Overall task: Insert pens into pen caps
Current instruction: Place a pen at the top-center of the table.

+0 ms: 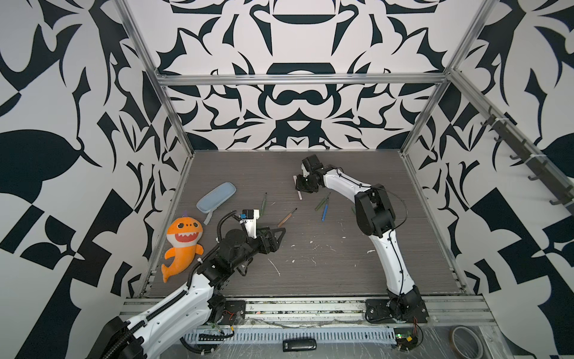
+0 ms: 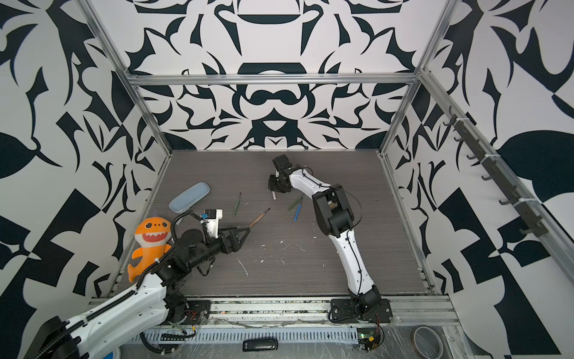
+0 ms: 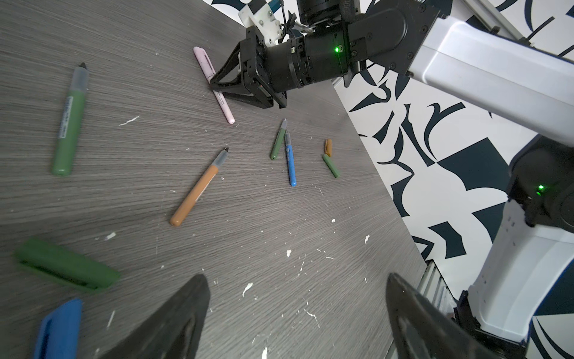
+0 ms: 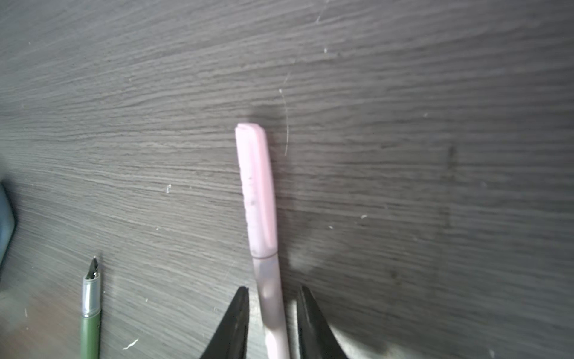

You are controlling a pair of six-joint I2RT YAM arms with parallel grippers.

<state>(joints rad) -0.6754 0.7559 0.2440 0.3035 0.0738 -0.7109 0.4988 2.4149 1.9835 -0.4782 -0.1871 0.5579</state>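
**Top views:** right gripper low over the far middle of the bench, astride the pink pen. Left gripper hovers on the near side, jaws spread wide, nothing between them. Orange-brown pen lies between the arms.

**Left wrist:** green cap and blue cap lie near the left gripper. Green pen, second green pen and blue pen show bare tips.

**Right wrist:** pink cap sits on the pink pen, seam closed. Right gripper jaws stand slightly apart, a gap on each side of the barrel, not pinching.

**Handling note:** probably the let-go step. Best lifted straight up, clear of the barrel, so the pen does not roll.
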